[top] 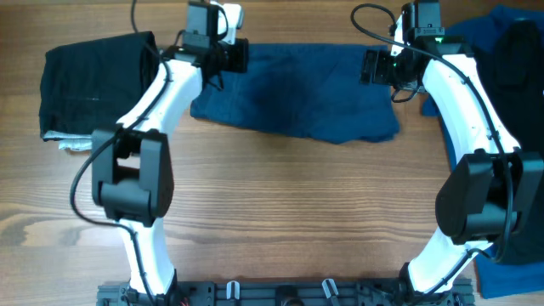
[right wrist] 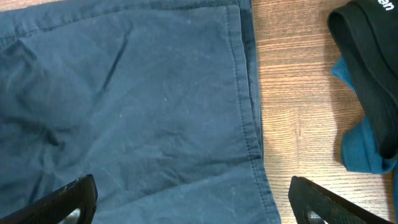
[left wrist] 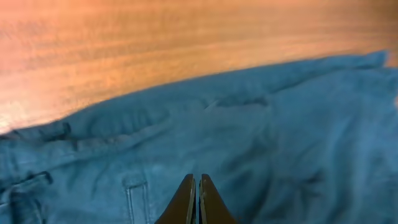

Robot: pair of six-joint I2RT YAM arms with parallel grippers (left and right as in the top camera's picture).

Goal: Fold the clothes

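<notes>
Navy-blue fabric shorts (top: 293,98) lie spread at twelve o'clock on the wooden bench (top: 280,204) overhead. Left wrist alone shows left jaws pressed shut, empty, above them. Right wrist shows right jaws wide apart, black garment (right wrist: 367,56) at two o'clock.

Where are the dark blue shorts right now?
Overhead, the dark blue shorts lie spread at the far middle of the table, between the black garment on the left and the blue and black clothes pile on the right.
</notes>
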